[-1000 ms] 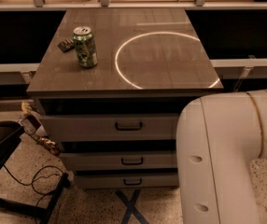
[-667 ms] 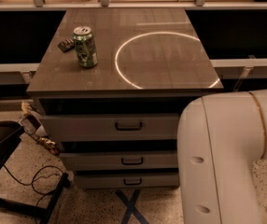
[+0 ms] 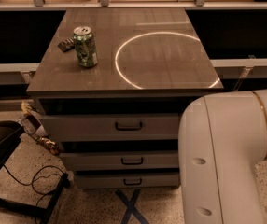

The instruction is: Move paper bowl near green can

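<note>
The green can (image 3: 85, 47) stands upright on the left side of the brown cabinet top (image 3: 161, 78). It has whitish mottled markings and a silver top. The paper bowl is out of view. My gripper is out of view too. Only a large white segment of my arm (image 3: 231, 157) shows, at the lower right, in front of the cabinet and below its top.
A small dark flat object (image 3: 66, 44) lies just left of the can. A bright ring of reflected light (image 3: 124, 76) lies on the cabinet top. Three drawers (image 3: 128, 125) face me. A dark stand (image 3: 3, 143) and a cable (image 3: 35, 181) sit on the floor at left.
</note>
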`<state>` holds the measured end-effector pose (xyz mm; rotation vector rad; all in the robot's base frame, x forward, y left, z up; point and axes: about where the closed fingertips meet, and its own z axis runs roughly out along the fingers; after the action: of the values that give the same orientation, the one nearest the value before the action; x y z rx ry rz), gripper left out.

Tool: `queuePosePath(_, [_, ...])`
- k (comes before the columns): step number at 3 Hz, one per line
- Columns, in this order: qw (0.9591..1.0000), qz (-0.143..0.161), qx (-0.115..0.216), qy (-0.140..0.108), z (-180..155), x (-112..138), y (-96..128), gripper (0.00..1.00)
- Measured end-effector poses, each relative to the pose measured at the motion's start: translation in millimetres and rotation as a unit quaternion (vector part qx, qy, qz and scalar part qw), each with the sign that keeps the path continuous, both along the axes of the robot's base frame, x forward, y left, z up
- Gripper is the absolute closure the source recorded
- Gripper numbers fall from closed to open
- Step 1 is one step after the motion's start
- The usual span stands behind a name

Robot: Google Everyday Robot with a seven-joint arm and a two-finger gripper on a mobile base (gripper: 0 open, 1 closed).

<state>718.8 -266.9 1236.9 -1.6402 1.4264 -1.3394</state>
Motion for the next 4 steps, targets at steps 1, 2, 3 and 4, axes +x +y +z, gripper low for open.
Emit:
queuePosePath(1, [0.9999,-0.002,-0.005,-0.009,9.9,-4.5,-0.9,1.00])
queuePosePath(2, [0.9998,-0.005,-0.008,-0.016,19.0,-10.1,-2.5,1.00])
queuePosePath(3, [0.9997,-0.012,-0.012,-0.016,26.4,-16.3,-4.6,1.00])
queuePosePath(4, [0.9995,-0.018,-0.020,-0.017,34.3,-22.5,-6.1,1.00])
